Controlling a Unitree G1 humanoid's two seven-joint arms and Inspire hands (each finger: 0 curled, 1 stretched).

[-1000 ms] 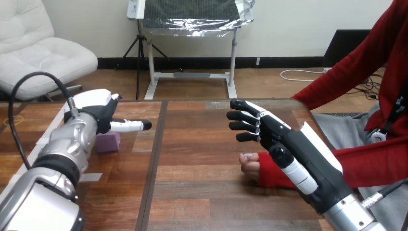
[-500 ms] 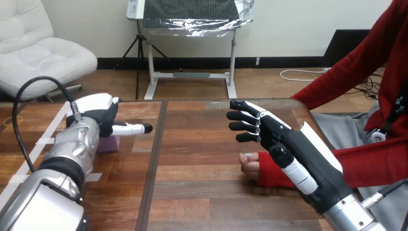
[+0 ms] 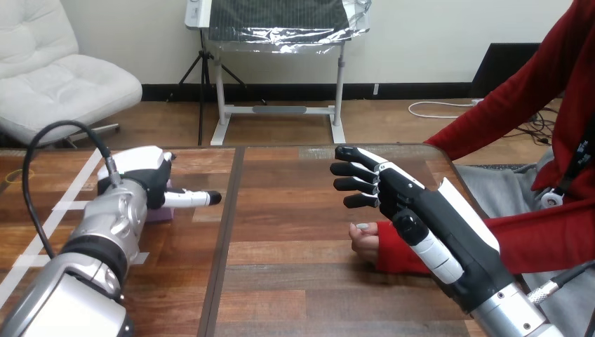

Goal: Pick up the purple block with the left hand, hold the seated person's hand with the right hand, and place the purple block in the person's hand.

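While the fingers [image 3: 353,169] of our right hand [image 3: 414,207] stand straight and a bit apart, pointing to frame left w/ nothing between them, the thumb [image 3: 426,246] lies straight along the lower side, so that hand grips nothing. It hangs right of ctr, over the person's hand [image 3: 363,239], which rests as a loose fist on the table [image 3: 295,281] just left of our thumb. Whether the two touch, we can't tell. We judge the palm is kept flat and wide b/c it has to come round that fist or wrist. The fist prob. must turn palm-up before it can take anything. The red sleeve [image 3: 400,258] runs behind our forearm toward the right edge.

At frame left, the one finger [image 3: 193,199] we see of our left hand [image 3: 144,175] juts straight toward ctr. The rest are hidden behind the white back shell, and nothing visible is curled round anything. The purple block [image 3: 160,214] sits on the table tight against that hand, just below the straight finger, w/ only a corner peeking out, i.e. not lifted as far as we can judge. The hand is over it, back to camera, prob. so the hidden fingers can drop on the far side and the straight one can close on the near side. Pick-up not yet done; hold & hand-over are both left. Risk: the block is mostly covered, so a poor pinch could nudge it away.
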